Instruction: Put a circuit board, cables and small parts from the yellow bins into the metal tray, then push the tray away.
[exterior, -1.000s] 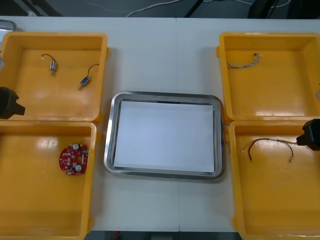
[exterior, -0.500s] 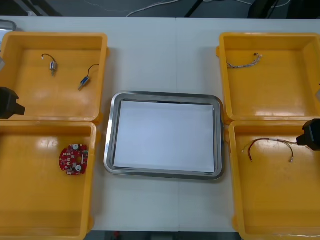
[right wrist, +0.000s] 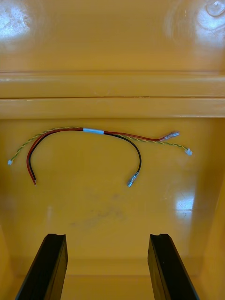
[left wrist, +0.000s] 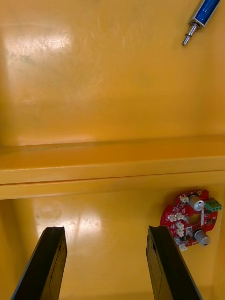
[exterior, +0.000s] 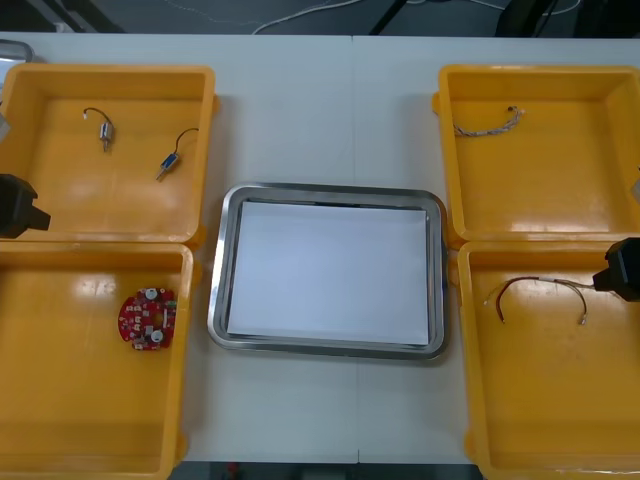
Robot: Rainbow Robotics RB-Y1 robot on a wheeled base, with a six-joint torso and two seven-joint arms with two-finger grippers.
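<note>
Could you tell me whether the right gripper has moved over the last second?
No. The right gripper stays put at the front view's right edge, over the near right yellow bin, just inside its far rim, with its fingers open.

Four yellow plastic bins sit on the light surface: two on the left (exterior: 60, 200) (exterior: 60, 400) and two on the right (exterior: 540, 190) (exterior: 540, 400). There is one shiny metal tray (exterior: 218, 290) with a white inside. There is one round red circuit board (exterior: 148, 319). The small metal parts number two (exterior: 105, 132) (exterior: 168, 165). There are two cables: one twisted blue and white cable (exterior: 488, 124) and one red, yellow and black cable (right wrist: 93, 131).
</note>
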